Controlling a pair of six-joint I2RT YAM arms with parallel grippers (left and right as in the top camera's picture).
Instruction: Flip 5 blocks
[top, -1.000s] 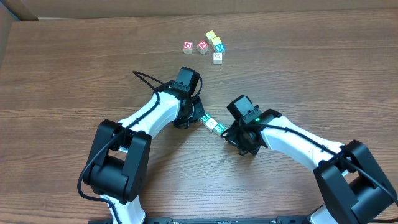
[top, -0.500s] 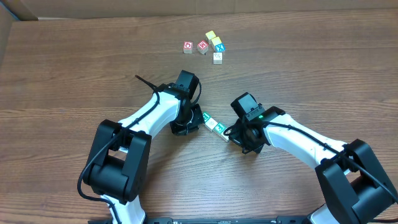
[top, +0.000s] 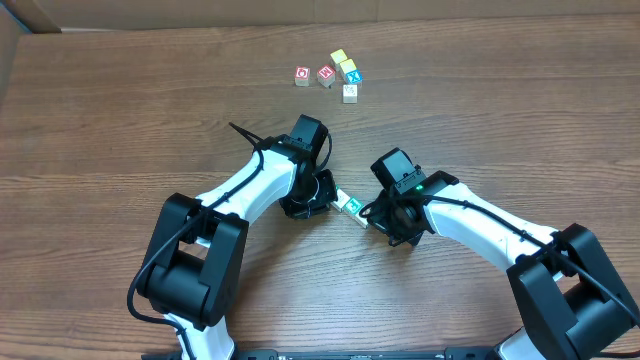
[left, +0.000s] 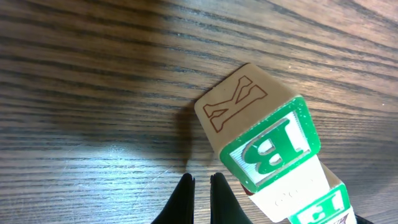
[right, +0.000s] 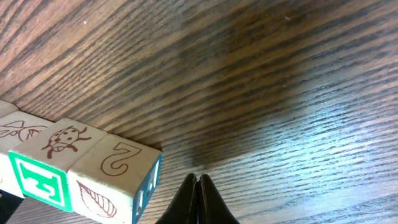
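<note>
- Left hand: closed down to a sliver between the tips, nothing held. Tips sit just beside the B block, at its lower-left side.
- Right hand: fully closed, empty. Tips are near the 2 block and look clear of it.
- Both blocks belong to the row, lying on the tabletop between the two hands. Six more blocks sit in a cluster at the far side, well apart.
- Step, my read: closed tips used as a pusher to roll an end block onto another face.
- To do it well:
  - Hit one face square and high, so the block pivots on its far bottom edge instead of skidding.
  - Brace the opposite end with the other hand so the row doesn't slide.
  - Go slow; small light cubes on smooth wood will likely scoot.
- Unclear:
  - Overhead, the left hand covers the row's near end, so the row count is uncertain.
  - Left wrist view crops the next block.
  - Can't tell if the B block sits flat or tipped.
  - Flips done so far: no way to judge.
</note>
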